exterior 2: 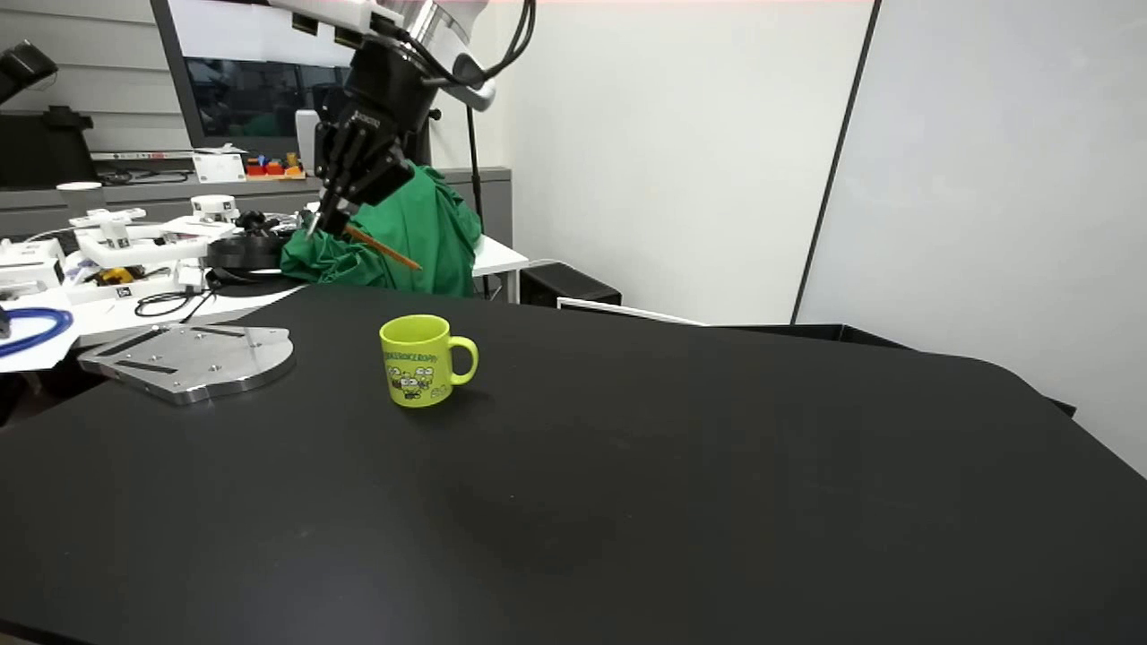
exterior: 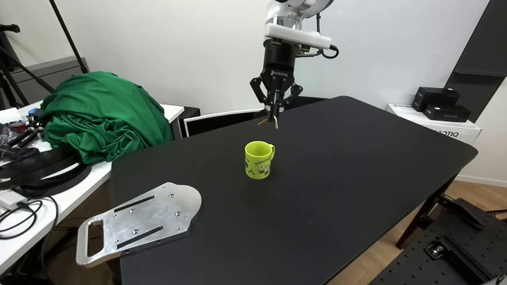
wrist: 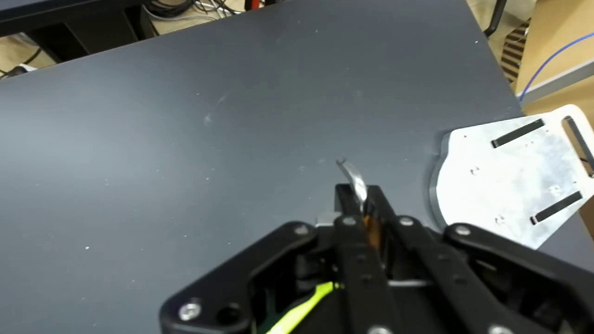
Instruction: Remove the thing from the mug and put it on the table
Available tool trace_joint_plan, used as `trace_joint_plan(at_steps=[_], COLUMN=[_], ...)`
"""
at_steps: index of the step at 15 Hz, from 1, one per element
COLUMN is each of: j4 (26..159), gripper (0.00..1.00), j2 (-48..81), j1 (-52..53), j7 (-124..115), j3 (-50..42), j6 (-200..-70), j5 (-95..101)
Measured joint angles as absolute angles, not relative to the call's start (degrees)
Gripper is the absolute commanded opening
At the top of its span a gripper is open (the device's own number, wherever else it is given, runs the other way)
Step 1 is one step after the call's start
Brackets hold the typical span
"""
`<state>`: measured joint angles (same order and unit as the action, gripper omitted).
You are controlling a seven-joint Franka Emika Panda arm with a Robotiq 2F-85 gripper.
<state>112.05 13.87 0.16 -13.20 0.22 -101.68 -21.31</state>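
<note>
Below you spreads the matte black tabletop [exterior: 336,190], your set-down surface. The slotted silver plate [exterior: 152,217] sits at one edge, one end jutting past it. Your Robotiq gripper [exterior: 273,115] hangs over the tabletop, well above it. The yellow-green cartoon mug [exterior 2: 418,363] stands upright. The orange-brown stick [exterior 2: 383,247] is out of the mug, up in the air at a slant, touching neither mug nor tabletop. Expect it to be light, stiff and hardly fragile, but smooth and thin enough to swivel in your grip or roll once laid down; hold it around the middle, close to where its orange part seems to meet the silvery curved end [wrist: 356,181], and lower it flat. Your fingertips [wrist: 379,199] stand nearly together, pinching the stick, with a little of its orange showing between them; you see them touch nothing else.
</note>
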Motion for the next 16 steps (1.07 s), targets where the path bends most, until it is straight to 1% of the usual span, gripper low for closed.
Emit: trace_joint_plan(at_steps=[6, 11, 16], j4=[120.6, 127.6, 129.8], gripper=[0.02, 0.02, 0.02], j2=[9.4, 8.6, 11.5], j1=[-1.3, -4.0, -6.5], j7=[-13.1, -8.7, -3.5], j3=[-3.4, -5.2, -5.9], j6=[-109.9, -125.9, -138.7], j5=[-14.7, -14.5, -16.1])
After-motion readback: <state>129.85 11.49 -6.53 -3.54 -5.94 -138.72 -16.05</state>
